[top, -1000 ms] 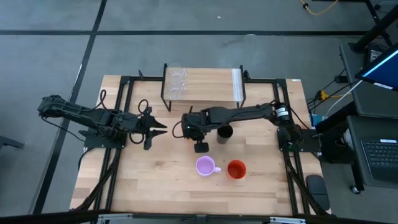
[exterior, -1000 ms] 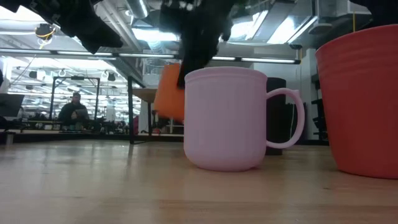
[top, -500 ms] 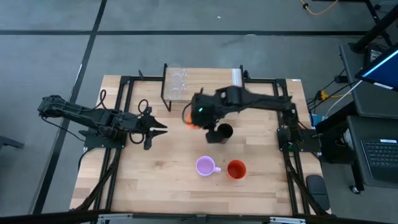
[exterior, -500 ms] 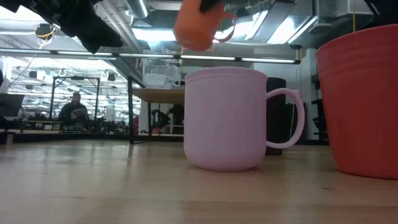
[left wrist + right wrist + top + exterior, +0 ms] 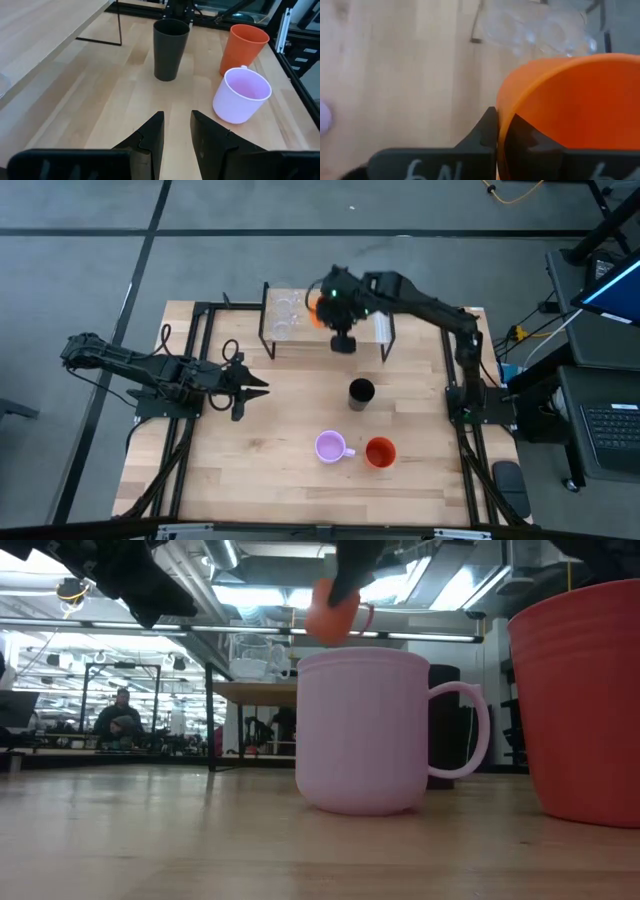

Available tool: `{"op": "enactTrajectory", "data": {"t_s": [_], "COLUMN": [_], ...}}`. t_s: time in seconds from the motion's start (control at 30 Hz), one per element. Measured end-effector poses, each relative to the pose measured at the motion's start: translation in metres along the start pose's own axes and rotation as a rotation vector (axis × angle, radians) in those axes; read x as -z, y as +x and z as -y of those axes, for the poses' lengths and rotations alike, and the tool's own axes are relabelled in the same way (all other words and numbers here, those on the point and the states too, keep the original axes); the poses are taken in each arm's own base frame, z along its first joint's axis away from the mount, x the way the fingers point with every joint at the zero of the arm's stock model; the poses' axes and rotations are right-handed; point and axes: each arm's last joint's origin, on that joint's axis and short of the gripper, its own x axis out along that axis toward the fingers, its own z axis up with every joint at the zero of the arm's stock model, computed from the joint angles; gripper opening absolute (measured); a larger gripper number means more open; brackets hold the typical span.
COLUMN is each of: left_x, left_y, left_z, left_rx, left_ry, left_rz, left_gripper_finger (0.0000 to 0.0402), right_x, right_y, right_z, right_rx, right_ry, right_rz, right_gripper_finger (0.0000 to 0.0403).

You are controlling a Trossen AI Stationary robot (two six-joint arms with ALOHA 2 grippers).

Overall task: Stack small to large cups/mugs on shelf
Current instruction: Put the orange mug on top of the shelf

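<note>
right gripper (image 5: 330,305) pinches the rim of the orange mug (image 5: 318,310), one finger inside the wall and one outside, as the right wrist view shows (image 5: 570,115). a second ago this gripper was over the tabletop beside the black cup (image 5: 361,392), with the mug above table level; half a second ago it was rising; now it hangs above the shelf (image 5: 360,318), mug well clear of the board in the low view (image 5: 333,610). so the lift and carry look done and the set-down is what remains, by my reading.

just beyond the gripper, on the same shelf end, the two clear glass cups (image 5: 283,315) sit together, close beside the carried mug. if order runs small to large, the orange mug belongs next to them, and there is bare board on the gripper's other side toward the pale strip.

farther out, behind the gripper on the table: the black cup nearest, then the lilac mug (image 5: 331,447) and red-orange cup (image 5: 380,452) side by side, all unmoved.

left gripper (image 5: 262,386) waits well off to the side, well above the table, fingers slightly apart and holding nothing (image 5: 175,132).
</note>
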Motion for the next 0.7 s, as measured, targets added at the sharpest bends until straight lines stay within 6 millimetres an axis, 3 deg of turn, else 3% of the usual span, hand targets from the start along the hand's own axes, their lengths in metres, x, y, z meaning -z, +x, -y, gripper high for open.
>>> {"op": "enactTrajectory", "data": {"t_s": [0.3,0.7], "left_x": [0.000,0.000], "left_y": [0.000,0.000], "left_z": [0.000,0.000], "left_rx": [0.000,0.000], "left_ry": [0.000,-0.002], "left_rz": [-0.001,0.000], "left_gripper_finger": [0.0089,0.0089], "right_x": [0.023,0.032], "right_y": [0.032,0.069], "right_z": [0.068,0.082], "right_rx": [-0.078,-0.133], "right_ry": [0.116,0.108], "right_rz": [0.059,0.013], "right_gripper_finger": [0.0012,0.0012]}}
